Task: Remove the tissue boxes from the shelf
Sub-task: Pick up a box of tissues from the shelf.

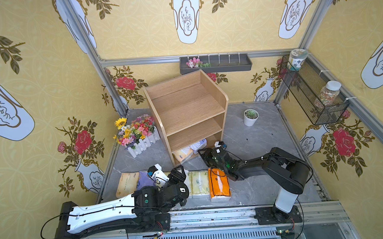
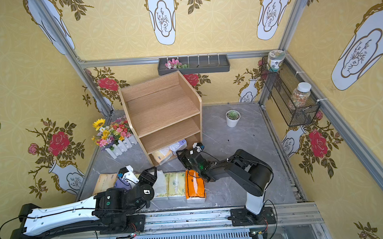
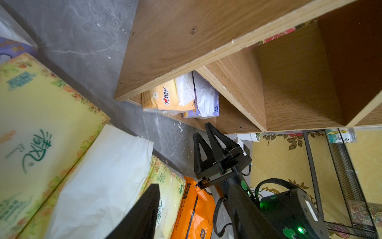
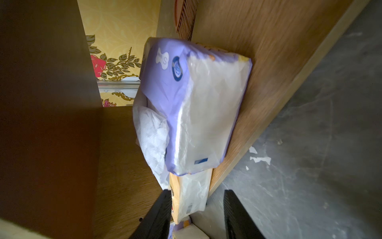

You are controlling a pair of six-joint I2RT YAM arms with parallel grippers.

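Observation:
The wooden shelf (image 1: 186,106) stands at the back middle; its two upper tiers are bare. In its bottom tier lie a tan tissue pack (image 1: 183,155) and a lavender one (image 1: 199,144). My right gripper (image 4: 197,192) is open at that tier's mouth, by the lavender pack's near end. Several tissue boxes sit in a row on the table in front: tan (image 1: 126,184), lavender (image 1: 145,179), pale yellow (image 1: 199,183), orange-and-white (image 1: 220,186). My left gripper (image 1: 179,171) hovers open over that row, holding nothing.
A flower arrangement in a white picket planter (image 1: 139,136) stands left of the shelf. A small potted succulent (image 1: 250,117) is to its right. On the walls hang a dark grey tray (image 1: 215,64) and a black wire basket (image 1: 313,93) with jars.

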